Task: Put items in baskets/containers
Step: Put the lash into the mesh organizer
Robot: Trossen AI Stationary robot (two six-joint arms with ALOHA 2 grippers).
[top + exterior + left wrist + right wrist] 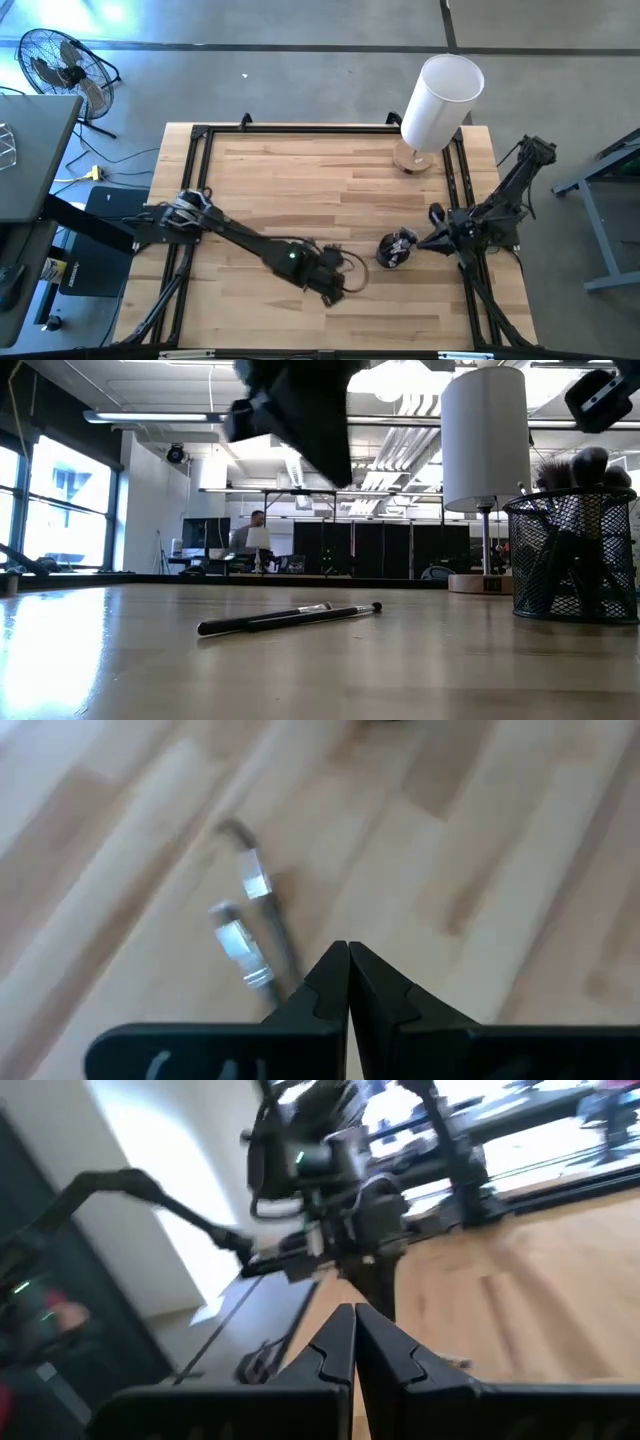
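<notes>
Two thin dark brushes point(290, 618) lie side by side on the wooden table; in the left wrist view the brushes point(255, 925) show shiny ferrules. My left gripper point(335, 288) hangs shut above them, clear of the table point(335, 465), fingertips together point(348, 955). The black mesh cup point(395, 250) stands upright to their right, and several brushes stick up out of the cup point(570, 560). My right gripper point(422, 243) is just right of the cup, shut point(353, 1315), pointing level toward the left arm.
A tall white cylinder on a wooden base point(440, 100) stands near the table's far right corner point(485, 440). Black frame rails point(200, 180) run along the table's sides. Bare wood lies far and left of the brushes. A person point(258, 520) sits far off in the room.
</notes>
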